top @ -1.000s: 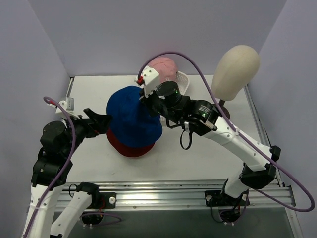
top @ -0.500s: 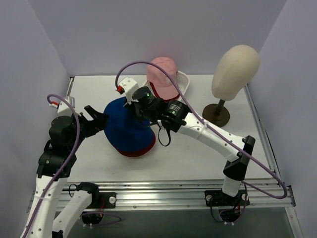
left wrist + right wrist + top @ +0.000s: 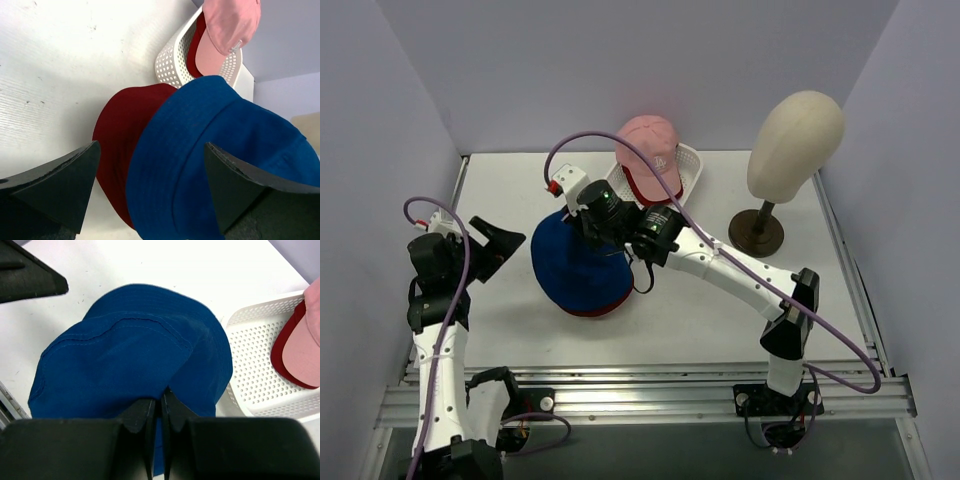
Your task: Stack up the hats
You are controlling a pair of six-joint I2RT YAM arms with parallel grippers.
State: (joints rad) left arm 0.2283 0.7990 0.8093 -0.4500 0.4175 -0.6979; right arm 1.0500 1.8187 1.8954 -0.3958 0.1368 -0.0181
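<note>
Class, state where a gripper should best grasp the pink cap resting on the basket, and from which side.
Probably the pink cap's brim: flat, thin and jutting forward over the white basket. Approach from the near side, pinching it above and below.

The white counter [image 3: 720, 320] showed faint dark specks on its left side. Near the middle a dark red cap [image 3: 117, 140] lay flat on it, mostly hidden under a blue bucket hat [image 3: 565, 275]. At the back stood a white perforated basket [image 3: 250, 365]. Off to the right stood the round brown stand [image 3: 756, 232] of a mannequin head.
</note>
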